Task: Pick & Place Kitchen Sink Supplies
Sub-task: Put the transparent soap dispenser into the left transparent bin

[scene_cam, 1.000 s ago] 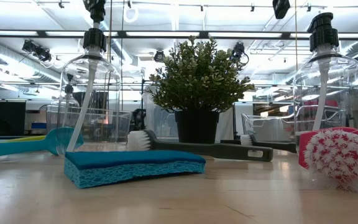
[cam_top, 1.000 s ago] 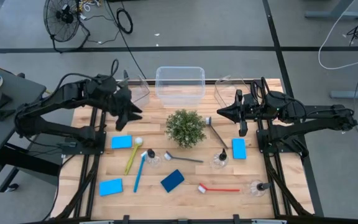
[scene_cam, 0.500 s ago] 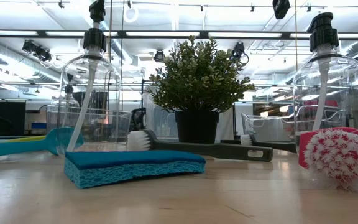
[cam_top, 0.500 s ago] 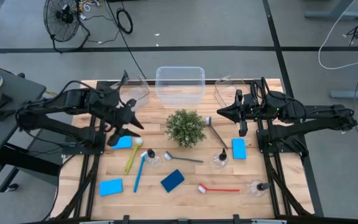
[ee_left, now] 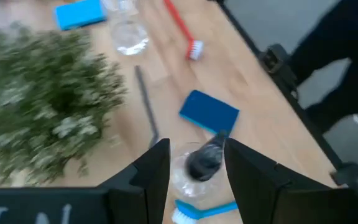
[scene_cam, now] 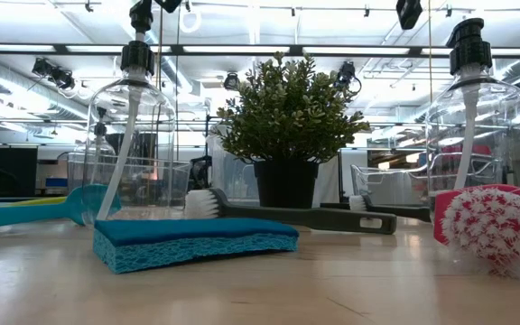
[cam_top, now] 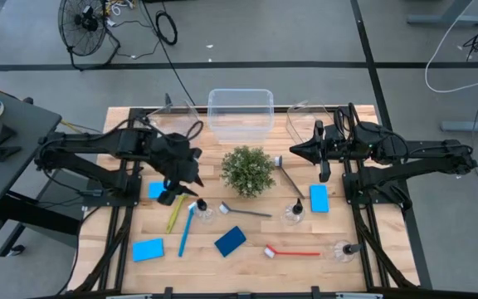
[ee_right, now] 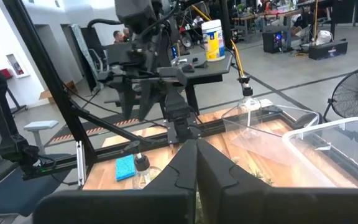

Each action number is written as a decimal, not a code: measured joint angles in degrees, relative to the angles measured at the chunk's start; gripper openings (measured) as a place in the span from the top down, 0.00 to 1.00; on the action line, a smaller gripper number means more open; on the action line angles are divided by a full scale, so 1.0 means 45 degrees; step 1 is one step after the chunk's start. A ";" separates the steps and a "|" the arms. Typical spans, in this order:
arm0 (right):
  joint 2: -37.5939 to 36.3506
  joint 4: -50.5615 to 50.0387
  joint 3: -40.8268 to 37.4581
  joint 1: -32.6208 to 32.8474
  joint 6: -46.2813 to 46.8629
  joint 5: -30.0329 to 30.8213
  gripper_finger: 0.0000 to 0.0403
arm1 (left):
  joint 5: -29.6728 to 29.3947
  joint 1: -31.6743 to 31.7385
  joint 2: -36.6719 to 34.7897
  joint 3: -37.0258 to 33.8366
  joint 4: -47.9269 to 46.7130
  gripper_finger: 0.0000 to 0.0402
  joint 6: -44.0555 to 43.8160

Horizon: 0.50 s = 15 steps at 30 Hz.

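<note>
Sink supplies lie on the wooden table around a green plant: blue sponges, a yellow brush, a blue brush, a red brush, and clear black-capped bottles. My left gripper hangs open, slanting down over the bottle beside the blue brush's head. That bottle shows between its fingers in the wrist view, farther down and apart from them. My right gripper waits shut, level, at the far right, holding nothing.
Clear plastic bins stand along the far edge. Two grey brushes lie near the plant. Another blue sponge lies partly under my left gripper. A person sits in the room beyond the table.
My left gripper has swung from beside the far left bin toward the table's near edge and the plant, sinking a little and rolling about its own axis. It now hangs over the bottle by the blue brush. No thing on the table has moved.
</note>
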 joint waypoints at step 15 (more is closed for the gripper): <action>0.0001 -0.0149 0.0000 0.0005 -0.0008 0.0005 0.98 | -0.0387 -0.1218 0.0147 0.0000 0.0006 0.49 0.0306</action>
